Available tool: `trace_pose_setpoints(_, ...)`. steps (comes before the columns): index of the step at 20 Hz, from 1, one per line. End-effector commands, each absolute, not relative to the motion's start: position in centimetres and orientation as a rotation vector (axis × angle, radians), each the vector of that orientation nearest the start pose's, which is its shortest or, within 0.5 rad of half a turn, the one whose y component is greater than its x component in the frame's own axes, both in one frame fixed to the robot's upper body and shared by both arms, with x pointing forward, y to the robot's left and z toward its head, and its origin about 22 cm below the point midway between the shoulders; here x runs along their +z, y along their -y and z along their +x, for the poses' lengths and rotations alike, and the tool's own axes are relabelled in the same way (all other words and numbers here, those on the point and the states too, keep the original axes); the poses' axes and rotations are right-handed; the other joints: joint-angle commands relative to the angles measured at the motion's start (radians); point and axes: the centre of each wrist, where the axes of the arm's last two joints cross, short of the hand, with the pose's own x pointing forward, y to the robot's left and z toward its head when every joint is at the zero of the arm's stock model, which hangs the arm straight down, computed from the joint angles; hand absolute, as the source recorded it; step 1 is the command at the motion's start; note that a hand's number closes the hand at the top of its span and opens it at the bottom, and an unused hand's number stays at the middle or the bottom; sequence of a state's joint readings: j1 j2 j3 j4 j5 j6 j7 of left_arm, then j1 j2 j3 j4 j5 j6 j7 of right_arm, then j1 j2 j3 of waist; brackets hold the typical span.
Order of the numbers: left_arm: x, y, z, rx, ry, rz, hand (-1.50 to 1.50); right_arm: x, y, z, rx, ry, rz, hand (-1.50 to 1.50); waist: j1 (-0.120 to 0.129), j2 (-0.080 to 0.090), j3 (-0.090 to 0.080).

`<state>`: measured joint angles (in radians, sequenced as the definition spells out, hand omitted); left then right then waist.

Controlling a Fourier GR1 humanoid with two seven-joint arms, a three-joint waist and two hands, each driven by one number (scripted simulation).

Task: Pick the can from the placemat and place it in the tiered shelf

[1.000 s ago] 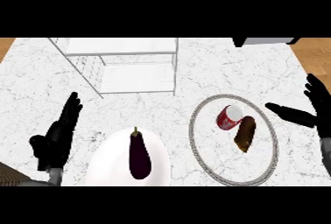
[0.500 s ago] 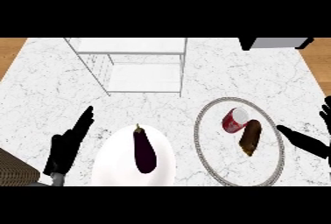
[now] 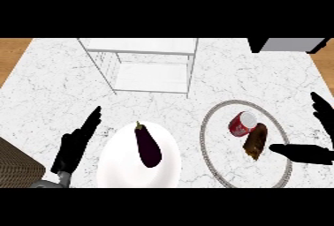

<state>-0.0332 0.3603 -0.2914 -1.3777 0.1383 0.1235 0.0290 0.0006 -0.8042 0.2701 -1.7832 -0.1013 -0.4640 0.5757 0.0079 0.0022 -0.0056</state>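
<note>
A red can stands upright on a round white placemat with a grey rim at the right. Touching the can's lower right is a brown oblong item. The white wire tiered shelf stands at the back centre. My right hand is open at the right edge, its thumb reaching onto the placemat just right of the brown item, apart from the can. At the lower left my left hand rests open, fingers up.
A purple eggplant lies on a white plate between my hands. A dark appliance sits at the back right corner. A woven brown edge shows at the lower left.
The view has shifted, so everything sits more to the right. My right hand has come down and in, its thumb now over the placemat's right side. The can has not moved.
</note>
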Motion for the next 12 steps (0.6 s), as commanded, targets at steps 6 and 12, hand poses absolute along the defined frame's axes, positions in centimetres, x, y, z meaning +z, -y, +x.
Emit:
trace_pose_setpoints(6, -2.2, -25.4, 25.1, -0.324, 1.342, 0.081, 0.0, 13.2, 31.4, 24.8, 0.555, 0.69, -1.093, -1.5, 0.051, 0.009, -0.002)
trace_pose_setpoints(12, -3.4, -23.8, 24.7, -0.331, 1.333, 0.08, 0.0, 13.4, 23.2, 28.5, 0.61, 0.665, -1.03, -1.5, 0.043, 0.005, 0.003)
